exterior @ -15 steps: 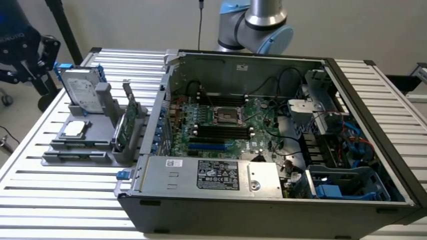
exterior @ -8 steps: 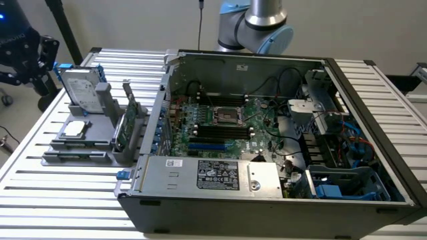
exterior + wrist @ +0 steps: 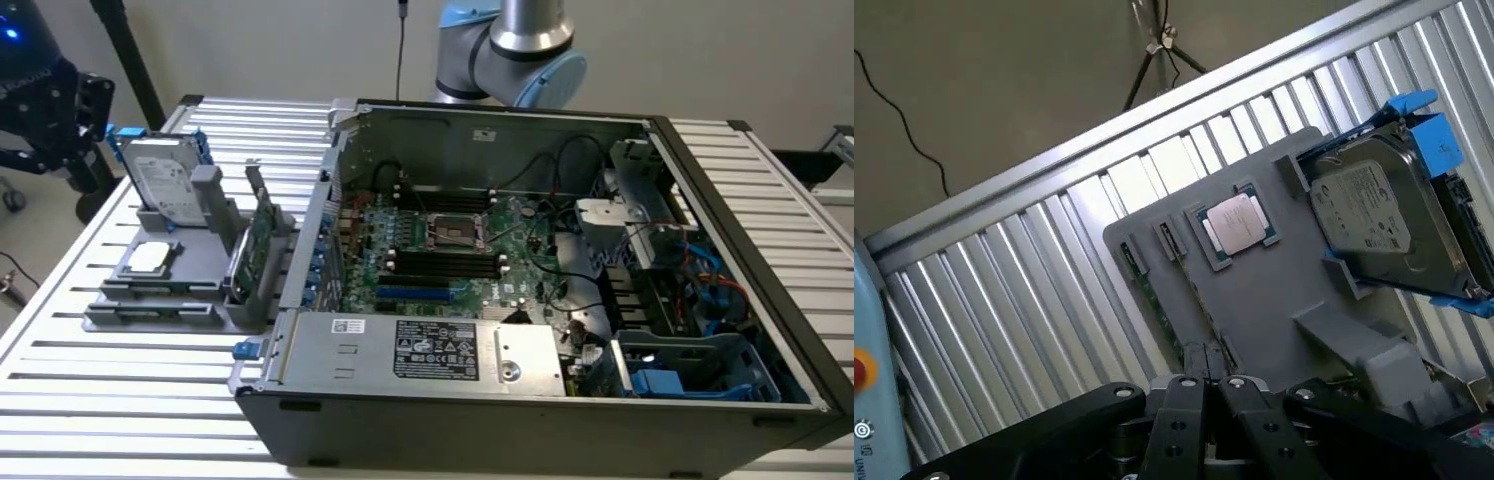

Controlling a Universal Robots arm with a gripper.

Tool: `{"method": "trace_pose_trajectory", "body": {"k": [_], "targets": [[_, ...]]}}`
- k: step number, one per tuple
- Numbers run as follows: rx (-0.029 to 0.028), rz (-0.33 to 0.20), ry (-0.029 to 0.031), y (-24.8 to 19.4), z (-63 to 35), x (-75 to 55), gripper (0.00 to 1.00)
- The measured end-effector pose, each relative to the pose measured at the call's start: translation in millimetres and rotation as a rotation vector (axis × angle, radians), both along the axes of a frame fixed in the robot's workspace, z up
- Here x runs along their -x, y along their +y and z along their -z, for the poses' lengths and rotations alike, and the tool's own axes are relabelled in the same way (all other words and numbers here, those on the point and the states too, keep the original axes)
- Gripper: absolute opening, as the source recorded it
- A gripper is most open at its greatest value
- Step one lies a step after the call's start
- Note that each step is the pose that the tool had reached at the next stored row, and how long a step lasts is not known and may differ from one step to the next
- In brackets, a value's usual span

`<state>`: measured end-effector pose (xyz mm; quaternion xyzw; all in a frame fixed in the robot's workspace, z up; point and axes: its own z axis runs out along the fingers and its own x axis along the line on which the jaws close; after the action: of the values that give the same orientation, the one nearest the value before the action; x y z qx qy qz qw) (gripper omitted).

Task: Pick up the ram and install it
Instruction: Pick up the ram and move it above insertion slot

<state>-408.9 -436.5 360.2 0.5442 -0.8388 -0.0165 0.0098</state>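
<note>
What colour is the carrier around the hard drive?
The carrier is blue, clearest in the wrist view.

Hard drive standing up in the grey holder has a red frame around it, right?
Not quite. The hard drive does stand up in the grey holder, but the frame around it is blue, not red. The wrist view shows this most plainly.

The gripper (image 3: 1206,382) is kept closed, its fingers (image 3: 1176,425) pressed together tip to tip; the arm (image 3: 514,45) is bent.
</note>
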Motion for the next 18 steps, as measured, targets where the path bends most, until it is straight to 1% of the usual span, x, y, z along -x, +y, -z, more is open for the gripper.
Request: {"method": "trace_pose_trajectory", "body": {"k": [13,14,18], "targets": [[0.0001,-0.235,0.0011,0.0,6.6,0.0,0.11],[-0.0001,-0.247,0.0009,-0.1,7.3,0.0,0.11],[0.0,-0.253,0.0009,-1.1,11.4,0.1,0.11]]}}
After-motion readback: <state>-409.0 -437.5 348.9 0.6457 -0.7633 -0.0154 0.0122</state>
